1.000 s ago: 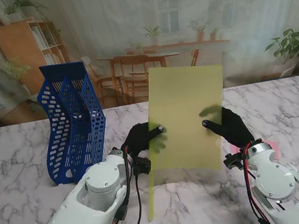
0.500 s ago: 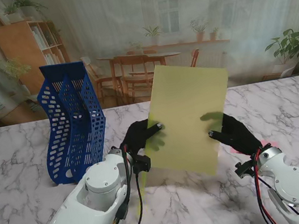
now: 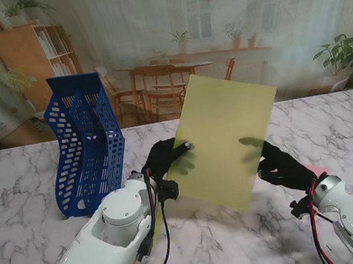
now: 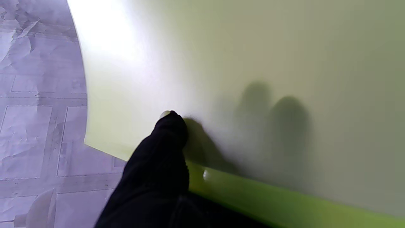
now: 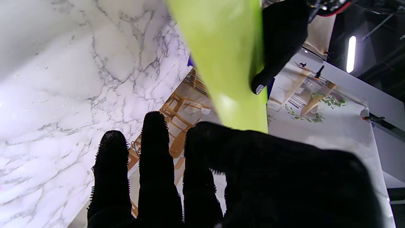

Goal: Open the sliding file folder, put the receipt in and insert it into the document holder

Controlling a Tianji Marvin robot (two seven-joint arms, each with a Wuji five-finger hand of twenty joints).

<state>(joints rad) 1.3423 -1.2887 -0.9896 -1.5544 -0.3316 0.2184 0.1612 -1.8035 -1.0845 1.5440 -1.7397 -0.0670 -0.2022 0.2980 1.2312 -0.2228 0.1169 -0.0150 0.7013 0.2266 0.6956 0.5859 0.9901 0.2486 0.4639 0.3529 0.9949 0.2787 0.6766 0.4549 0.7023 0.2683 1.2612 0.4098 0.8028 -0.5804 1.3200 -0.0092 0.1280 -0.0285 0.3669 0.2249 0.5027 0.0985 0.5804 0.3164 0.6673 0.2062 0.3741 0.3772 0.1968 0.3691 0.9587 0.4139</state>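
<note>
The desk (image 3: 30, 190) has a white marble top with grey veining. A blue perforated document holder (image 3: 87, 143) stands upright on its left side, toward the far edge.

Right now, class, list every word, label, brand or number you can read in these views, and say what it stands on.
None can be read.
The yellow-green file folder is blank on the side shown.
The blue document holder shows no label.
The backdrop's bookshelf is too small to read.
</note>
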